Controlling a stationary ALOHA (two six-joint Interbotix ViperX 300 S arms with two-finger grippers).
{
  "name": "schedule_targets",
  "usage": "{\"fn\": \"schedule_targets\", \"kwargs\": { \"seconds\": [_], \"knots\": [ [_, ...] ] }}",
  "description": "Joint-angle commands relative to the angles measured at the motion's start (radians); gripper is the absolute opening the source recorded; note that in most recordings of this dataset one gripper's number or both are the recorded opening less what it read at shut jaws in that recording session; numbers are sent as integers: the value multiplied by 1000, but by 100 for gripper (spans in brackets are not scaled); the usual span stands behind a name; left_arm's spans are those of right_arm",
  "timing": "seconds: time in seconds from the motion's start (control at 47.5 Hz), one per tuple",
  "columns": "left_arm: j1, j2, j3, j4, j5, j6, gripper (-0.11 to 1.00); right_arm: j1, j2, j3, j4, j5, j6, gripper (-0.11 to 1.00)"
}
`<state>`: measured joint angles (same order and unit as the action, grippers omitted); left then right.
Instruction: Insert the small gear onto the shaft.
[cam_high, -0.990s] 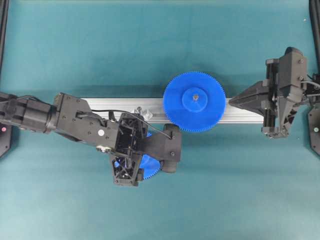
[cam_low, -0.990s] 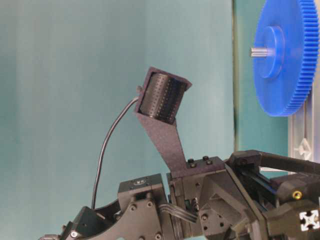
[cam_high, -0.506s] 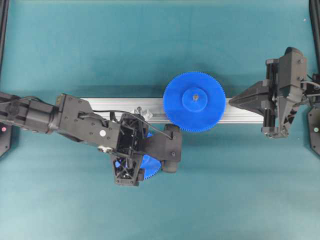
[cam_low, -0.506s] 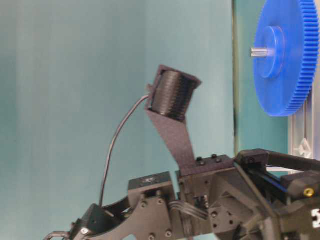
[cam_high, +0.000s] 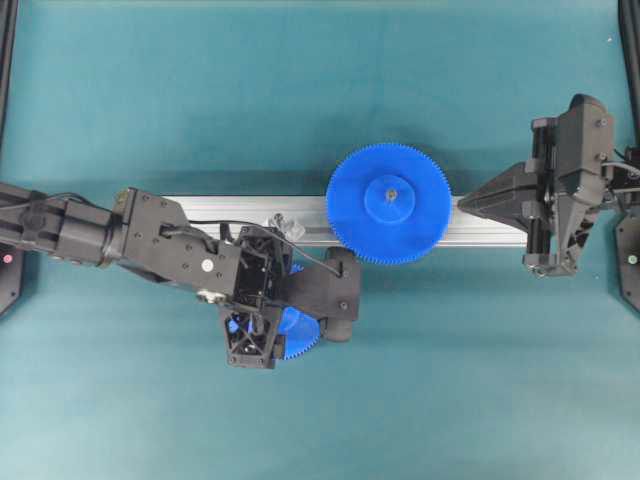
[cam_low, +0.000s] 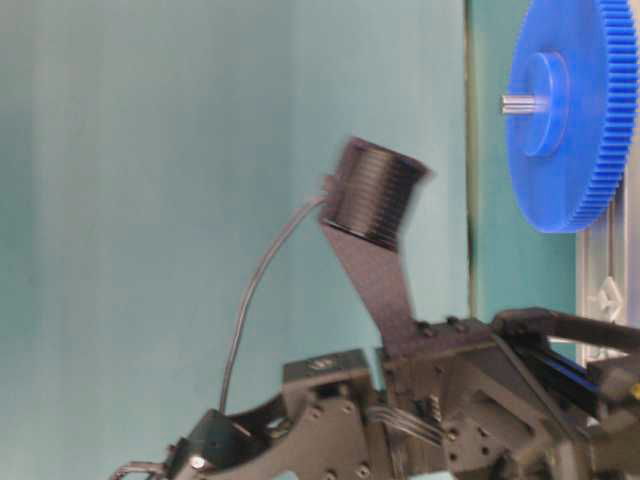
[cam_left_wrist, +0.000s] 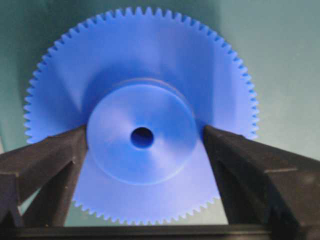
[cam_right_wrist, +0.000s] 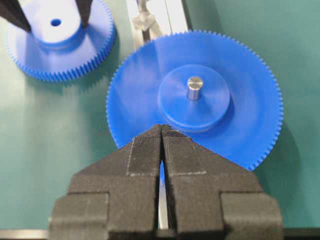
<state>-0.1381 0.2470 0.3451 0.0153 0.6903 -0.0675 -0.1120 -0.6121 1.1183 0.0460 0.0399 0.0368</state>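
The small gear (cam_left_wrist: 142, 137) is a blue toothed disc with a raised hub and a dark centre hole. My left gripper (cam_left_wrist: 142, 145) is shut on its hub, one finger on each side. In the overhead view the gear (cam_high: 299, 332) shows only at its edge under my left gripper (cam_high: 272, 312), just in front of the rail. The shaft (cam_high: 281, 222) is a thin pin on a clear base on the rail, also in the right wrist view (cam_right_wrist: 145, 20). My right gripper (cam_right_wrist: 161, 127) is shut and empty over the rail's right end (cam_high: 462, 205).
The larger blue gear (cam_high: 389, 204) sits on the aluminium rail (cam_high: 215, 210) with a grey pin through its hub (cam_right_wrist: 194, 86). It lies right of the shaft. The left arm's wrist camera housing (cam_low: 378, 195) stands high in the table-level view.
My left arm has shifted slightly toward the rail with the small gear still held. Its wrist camera housing has moved right in the table-level view. My right arm has not moved.
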Motion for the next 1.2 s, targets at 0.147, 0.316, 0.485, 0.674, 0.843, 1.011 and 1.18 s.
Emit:
{"fn": "schedule_targets", "kwargs": {
  "seconds": [0.147, 0.316, 0.485, 0.674, 0.843, 1.011, 1.18],
  "knots": [
    [-2, -18, -2, 2, -12, 0, 93, -3, -3, -11, 2, -6, 11, 4],
    [-2, -17, -8, 2, -28, -5, 93, -2, -3, -12, 2, -5, 11, 4],
    [-2, -18, -8, 2, -29, -9, 93, -2, -3, -12, 2, -6, 11, 4],
    [-2, -18, -8, 2, -29, -12, 93, -3, -3, -11, 2, -8, 28, 4],
    [-2, -20, -9, 2, -29, -12, 93, 0, -3, -3, 0, -9, 80, 4],
    [-2, -20, -9, 2, -29, -12, 93, 3, -3, -5, -3, -11, 83, 4],
    [-2, -20, -9, 2, -29, -12, 93, 3, -3, -3, -2, -11, 83, 4]
  ]
}}
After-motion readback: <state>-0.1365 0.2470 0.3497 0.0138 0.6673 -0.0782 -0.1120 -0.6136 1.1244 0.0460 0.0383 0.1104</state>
